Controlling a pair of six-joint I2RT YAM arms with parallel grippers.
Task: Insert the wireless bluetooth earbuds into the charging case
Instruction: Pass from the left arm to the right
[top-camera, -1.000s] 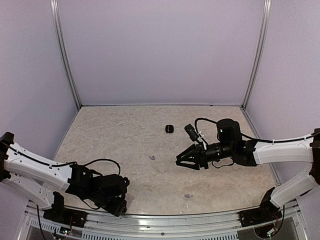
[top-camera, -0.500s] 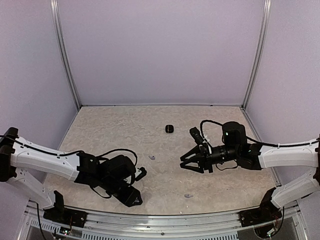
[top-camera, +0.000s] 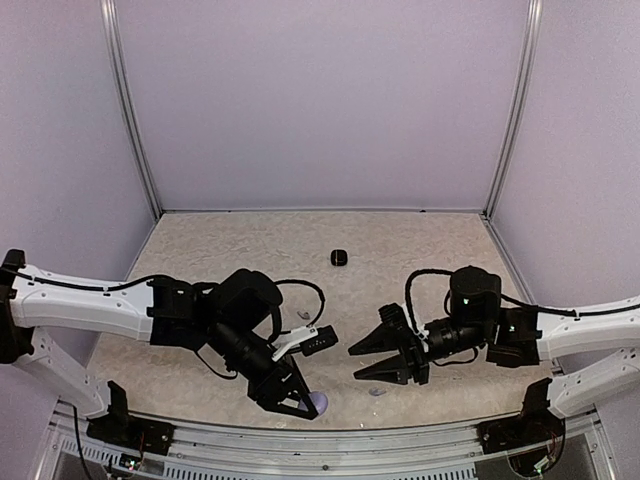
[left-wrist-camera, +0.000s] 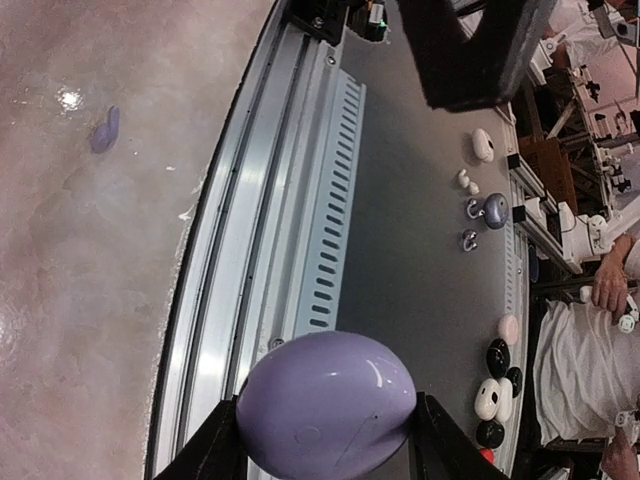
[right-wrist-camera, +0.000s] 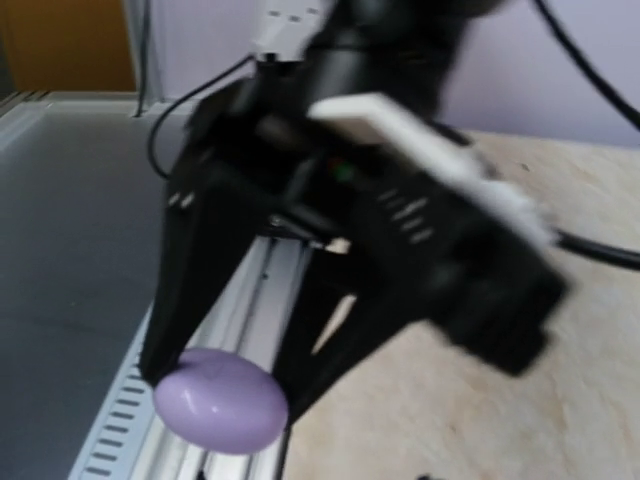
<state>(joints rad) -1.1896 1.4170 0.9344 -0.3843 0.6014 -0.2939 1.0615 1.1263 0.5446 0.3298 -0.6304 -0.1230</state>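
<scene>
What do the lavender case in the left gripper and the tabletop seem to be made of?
Lavender case: likely hard plastic, glossy; sharp highlights on its smooth rounded shell. Tabletop: beige, mottled stone-look surface with a slight sheen; stone or printed laminate, the look leaves open.

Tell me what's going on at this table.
The left gripper is clamped on a lavender charging case, egg-shaped and shut, at the near edge of the table. The right gripper hangs beside it, fingers apart and aimed toward the case, with nothing visible between them. One lavender earbud lies on the table close to the right gripper, and a small black item sits farther back. With the case shut, no earbud is going in yet.
</scene>
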